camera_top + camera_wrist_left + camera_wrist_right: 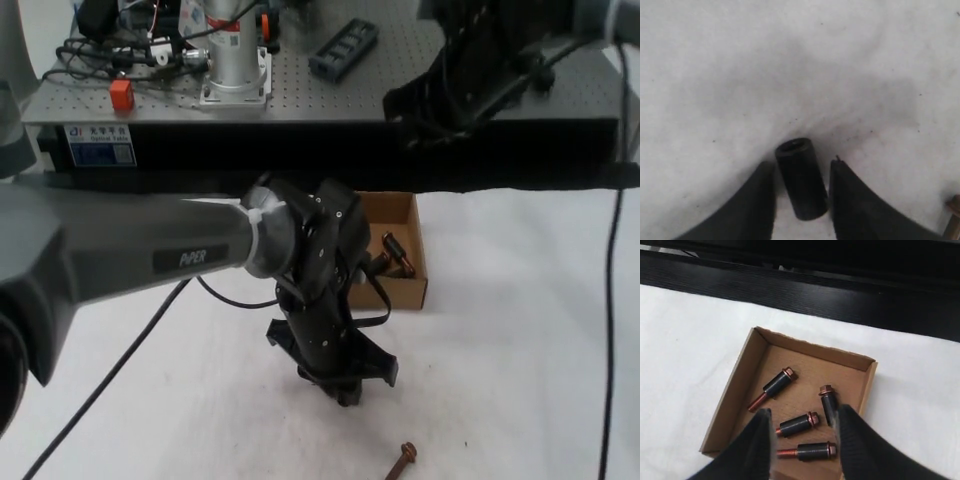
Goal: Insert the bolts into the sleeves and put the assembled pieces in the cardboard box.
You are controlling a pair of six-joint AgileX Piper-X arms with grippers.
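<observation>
— Black sleeve, where does it lie?
— On the white cloth, between the two fingers of the left gripper. The fingers are apart, one close at each side of it. The sleeve is a little slanted to them, and its hollow end points away from the wrist.
— And the loose bolt?
— It is copper-coloured and lies on the cloth near the left gripper.
— What about the right gripper?
— It hangs above the cardboard box, its fingers spread, with nothing held between them. Four assembled pieces lie inside the box, each a bolt in a black sleeve.
— Where does the box stand?
— On the cloth, beyond the left arm, near the dark edge at the back.
</observation>
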